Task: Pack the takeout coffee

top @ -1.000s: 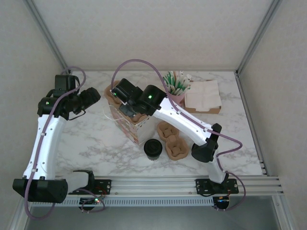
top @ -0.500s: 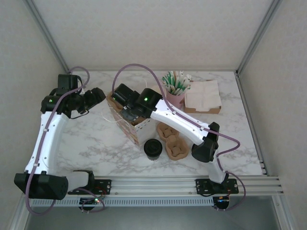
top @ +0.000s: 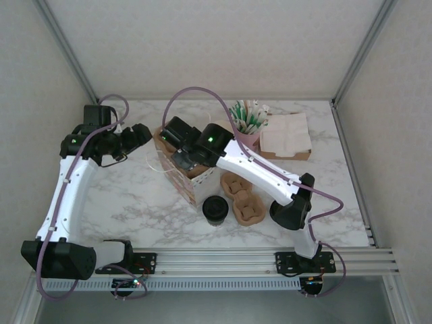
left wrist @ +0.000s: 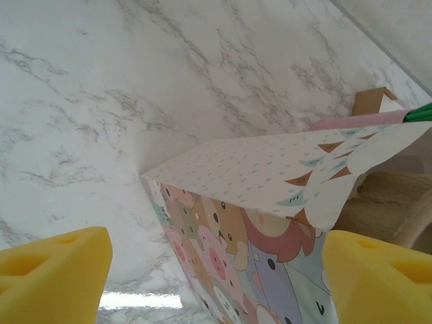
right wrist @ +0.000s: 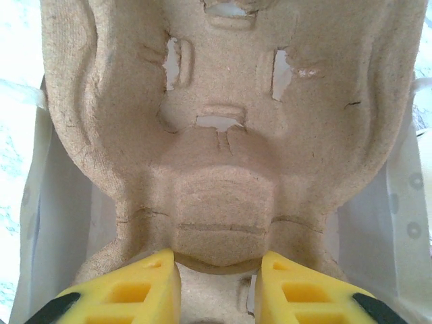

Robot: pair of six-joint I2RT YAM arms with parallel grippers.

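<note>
Step in hand: seating the pulp carrier (right wrist: 223, 135) in the paper bag (top: 183, 181). As I judge it, the coffee itself has not been packed yet.

Right gripper (right wrist: 217, 268): pinching the narrow middle bridge of the pulp carrier, fingers close together with the bridge between them. The bag's white walls show on either side of the carrier, so I take it to be inside the mouth.

Left gripper (left wrist: 216, 270): spread wide and holding nothing. It hangs just beside the bag's far-left side, facing the patterned wall and the scalloped flap at the top.

Takeout coffee (top: 216, 209): upright on the bench (top: 135, 196), black lid on. It stands in front of the bag and just beside a second carrier (top: 243, 199), well apart from both of my grippers.

How deep the carrier sits: I cannot tell whether it has reached the bottom or lies flat.

Next move calls for: my right gripper letting the carrier settle level before I let go, since a tilted seat would not take the cup. My left gripper is placed to steady the bag's rim or hold the flap out of the way.

After that: a grasp on the cup's body rather than its lid, then a straight lowering into a carrier pocket.

Risk: the bag is light and could shift or fold if I pull out at an angle.
</note>
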